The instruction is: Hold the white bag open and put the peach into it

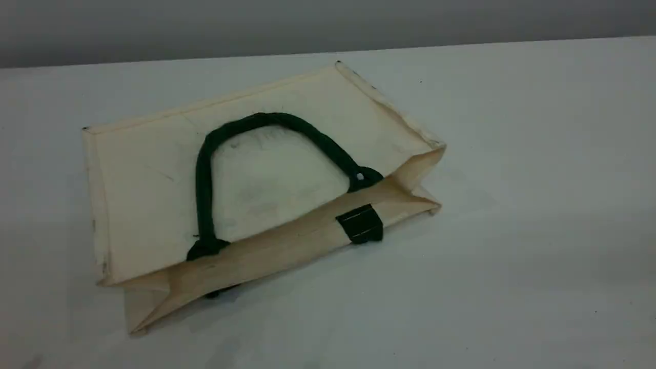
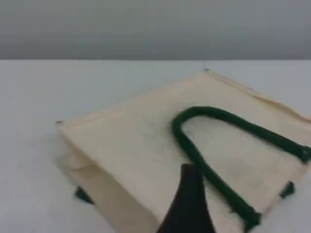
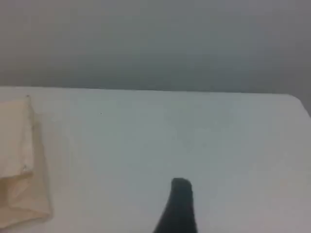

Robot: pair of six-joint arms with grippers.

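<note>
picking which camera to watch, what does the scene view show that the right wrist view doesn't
Only the scene view: the whole white bag lying flat, its green rope handle folded onto the top face, and a green tab at the mouth. Only the right wrist view: one dark tip of the right fingers and the table's rounded far corner. Both: the table, the grey wall, part of the bag; no peach in either.

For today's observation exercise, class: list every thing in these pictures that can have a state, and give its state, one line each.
Cream-white flat fabric bag: lying flat on the table, mouth partly open.
Dark green rope handle: folded down onto the bag's upper face.
Left gripper: closed, holding nothing, above the bag.
Right gripper: closed, holding nothing, over the table beside the bag.
</note>
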